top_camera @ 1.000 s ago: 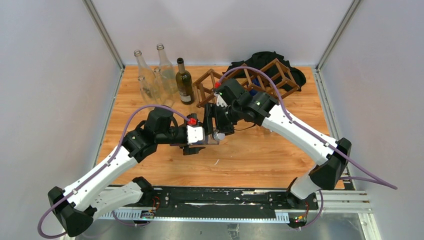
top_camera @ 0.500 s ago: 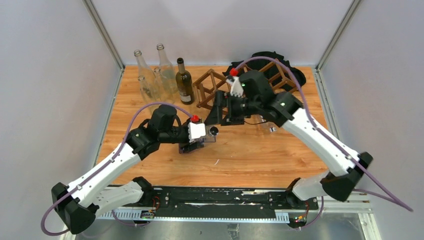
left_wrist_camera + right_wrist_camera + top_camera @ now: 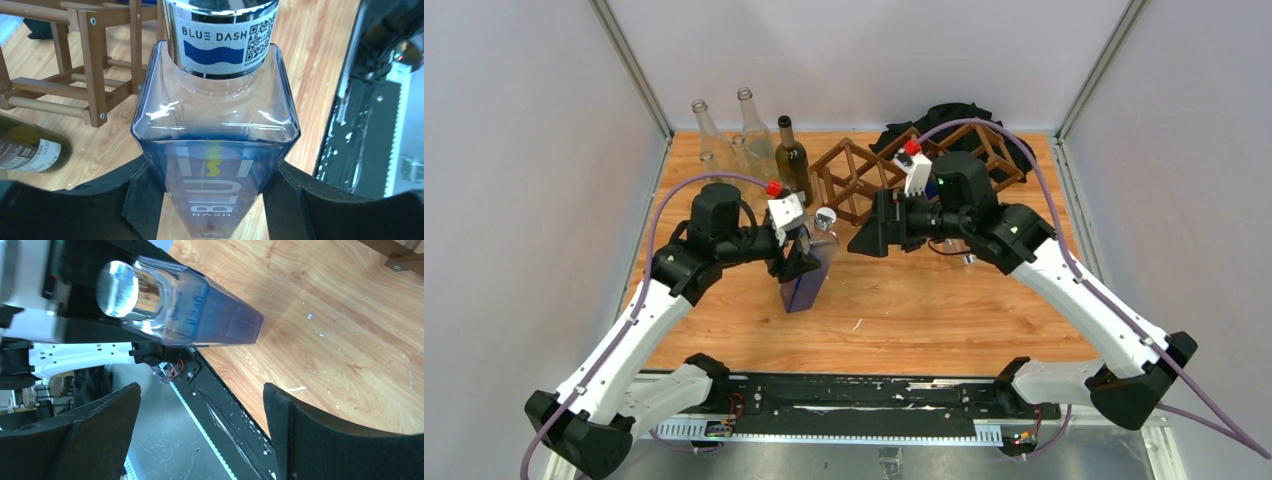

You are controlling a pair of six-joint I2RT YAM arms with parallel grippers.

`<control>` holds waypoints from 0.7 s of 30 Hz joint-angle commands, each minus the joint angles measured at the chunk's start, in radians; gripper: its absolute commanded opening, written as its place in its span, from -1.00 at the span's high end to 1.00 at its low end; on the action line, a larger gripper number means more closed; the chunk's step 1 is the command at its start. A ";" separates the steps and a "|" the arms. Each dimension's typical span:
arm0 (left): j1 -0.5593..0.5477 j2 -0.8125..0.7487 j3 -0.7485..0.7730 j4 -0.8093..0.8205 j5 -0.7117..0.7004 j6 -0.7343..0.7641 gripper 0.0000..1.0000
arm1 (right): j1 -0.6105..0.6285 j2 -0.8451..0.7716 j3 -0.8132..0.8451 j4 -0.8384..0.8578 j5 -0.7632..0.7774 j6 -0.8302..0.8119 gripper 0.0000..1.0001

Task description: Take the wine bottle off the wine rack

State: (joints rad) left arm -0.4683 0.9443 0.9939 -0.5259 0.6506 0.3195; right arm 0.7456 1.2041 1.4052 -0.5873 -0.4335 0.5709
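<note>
The wine bottle [image 3: 808, 278] is a square blue glass bottle with a "Blue Dash" label and a silver cap. It is off the wine rack [image 3: 854, 176] and hangs tilted over the wooden table, cap uppermost. My left gripper [image 3: 798, 256] is shut on its body; in the left wrist view the black pads [image 3: 145, 200] press both sides of the bottle [image 3: 216, 150]. My right gripper [image 3: 870, 238] stands open to the bottle's right, apart from it. The right wrist view shows the bottle [image 3: 200, 315] beyond my empty right gripper [image 3: 201, 426].
A dark green bottle [image 3: 793, 166] and several clear glass bottles [image 3: 724, 152] stand at the back left. A black cloth [image 3: 954, 114] lies behind the rack. In the left wrist view the rack's slats [image 3: 95, 65] and the dark bottle [image 3: 30, 148] are close by.
My left gripper closed on the bottle and swung it left, tipping it more upright. My right gripper opened, let go of the bottle and drew back to the right.
</note>
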 commanded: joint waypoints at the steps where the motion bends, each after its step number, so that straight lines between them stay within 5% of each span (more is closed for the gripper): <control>1: 0.038 -0.034 0.108 0.106 0.164 -0.119 1.00 | 0.053 0.027 -0.039 0.155 -0.061 -0.112 -0.91; 12: 0.110 -0.044 0.231 0.159 0.426 -0.403 1.00 | 0.232 -0.073 -0.347 0.651 0.014 -0.300 -0.93; 21: 0.127 -0.033 0.246 0.241 0.558 -0.572 1.00 | 0.273 -0.009 -0.327 0.738 0.006 -0.329 -0.95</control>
State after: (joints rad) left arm -0.3477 0.9264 1.1790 -0.4053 1.0969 -0.1543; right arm 1.0058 1.1847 1.0592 0.0402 -0.4259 0.2737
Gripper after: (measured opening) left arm 0.650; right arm 0.973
